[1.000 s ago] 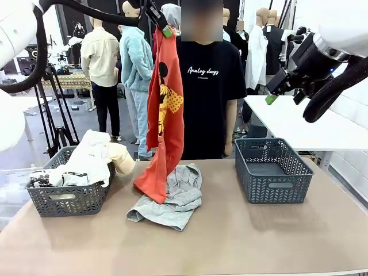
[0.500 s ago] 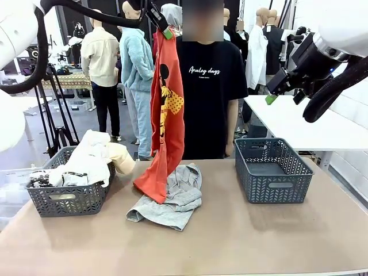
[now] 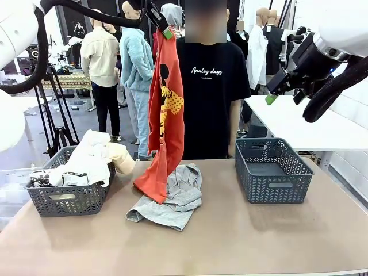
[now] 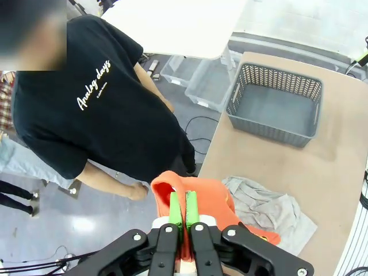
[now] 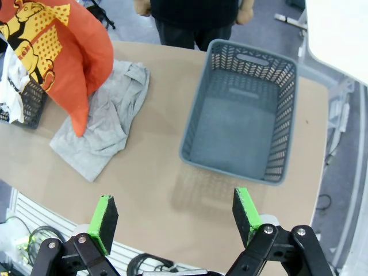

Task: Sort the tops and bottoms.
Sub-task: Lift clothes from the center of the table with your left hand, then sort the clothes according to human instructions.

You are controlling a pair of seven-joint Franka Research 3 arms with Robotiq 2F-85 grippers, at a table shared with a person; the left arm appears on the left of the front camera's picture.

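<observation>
We see the left gripper (image 3: 165, 27) clamped shut on the upper edge of the orange-red top (image 3: 167, 109). The top hangs high over the middle of the table (image 3: 241, 241), its lower tip down on the grey garment (image 3: 175, 204) lying there. The right gripper (image 3: 283, 92) hovers high at the right, jaws spread wide, holding nothing, with the right basket (image 3: 273, 172) below. In the left basket (image 3: 66, 201) lie the cream top (image 3: 98, 152) and the white T-shirt with black print (image 3: 49, 177). A person in a black T-shirt (image 3: 210, 92) stands at the far side.
</observation>
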